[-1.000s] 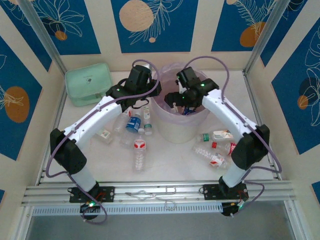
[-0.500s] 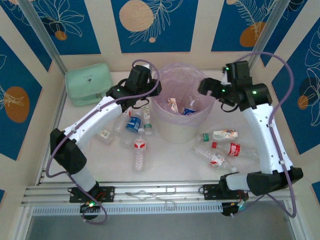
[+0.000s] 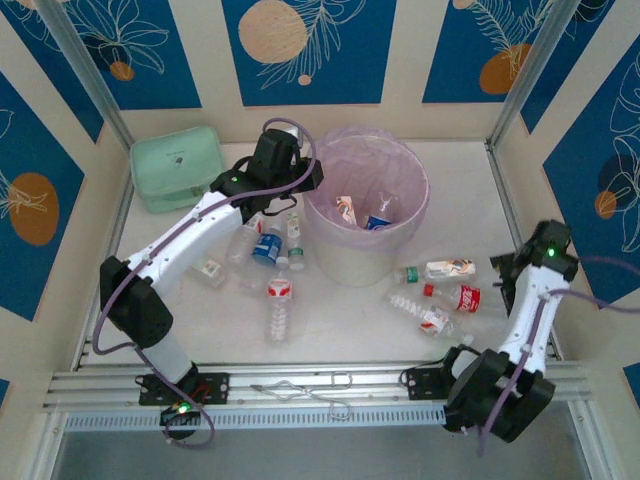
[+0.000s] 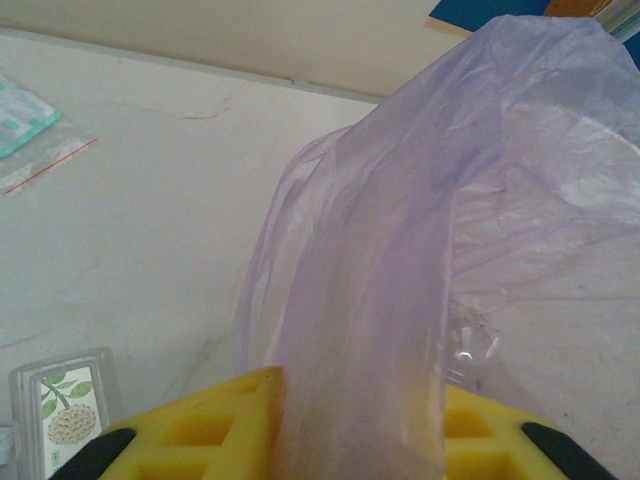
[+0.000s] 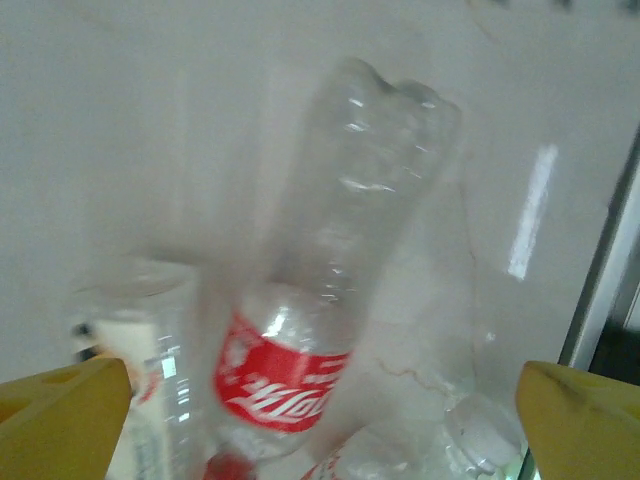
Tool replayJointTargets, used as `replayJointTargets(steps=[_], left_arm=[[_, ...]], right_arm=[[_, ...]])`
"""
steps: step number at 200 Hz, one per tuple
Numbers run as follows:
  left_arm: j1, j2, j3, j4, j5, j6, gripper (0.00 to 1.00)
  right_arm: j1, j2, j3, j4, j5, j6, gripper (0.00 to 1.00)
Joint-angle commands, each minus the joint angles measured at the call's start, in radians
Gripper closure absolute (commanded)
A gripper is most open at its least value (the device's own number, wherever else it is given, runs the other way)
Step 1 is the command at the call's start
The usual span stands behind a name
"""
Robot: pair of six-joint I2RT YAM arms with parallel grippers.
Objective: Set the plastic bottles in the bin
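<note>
A couple of bottles (image 3: 378,222) lie in the bin (image 3: 365,258); most wait on the worktop (image 3: 340,320) either side. Your left hand (image 4: 355,440) pinches the pink bag (image 4: 400,250). Your right hand (image 5: 320,415) gapes over a red-labelled bottle (image 5: 320,300).

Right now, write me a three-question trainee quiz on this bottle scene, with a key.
1. True or false: the left gripper is shut on the pink bag that lines the bin.
2. The open right gripper points down at a bottle. What colour is its label? A red; B blue; C green.
3. Which gripper is at the bin's rim?

Key: 1 true. 2 A. 3 the left gripper.
</note>
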Motion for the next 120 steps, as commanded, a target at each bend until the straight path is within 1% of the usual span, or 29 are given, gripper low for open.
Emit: replayJointTargets(steps=[1, 10, 21, 65, 93, 107, 120], left_arm=[[0.019, -0.018, 0.006, -0.033, 0.01, 0.013, 0.71], [0.021, -0.015, 0.014, -0.042, 0.01, 0.016, 0.71], [0.021, -0.013, 0.018, -0.048, 0.009, 0.017, 0.71], [0.023, -0.008, 0.007, -0.043, 0.018, -0.007, 0.71], [0.022, -0.016, -0.004, -0.046, 0.01, -0.006, 0.71], [0.022, -0.012, 0.004, -0.062, -0.001, -0.002, 0.71], [0.022, -0.008, 0.009, -0.068, -0.001, 0.0, 0.71]], right_arm=[[-0.068, -0.05, -0.109, 0.13, -0.092, 0.074, 0.02], [-0.095, -0.044, -0.144, 0.165, -0.13, 0.086, 0.03], [-0.105, -0.029, -0.172, 0.203, -0.143, 0.1, 0.03], [-0.113, 0.041, -0.259, 0.351, -0.192, 0.142, 0.03], [-0.115, 0.087, -0.326, 0.497, -0.234, 0.165, 0.03], [-0.114, 0.131, -0.333, 0.52, -0.258, 0.171, 0.01], [-0.105, 0.17, -0.331, 0.53, -0.252, 0.168, 0.0]])
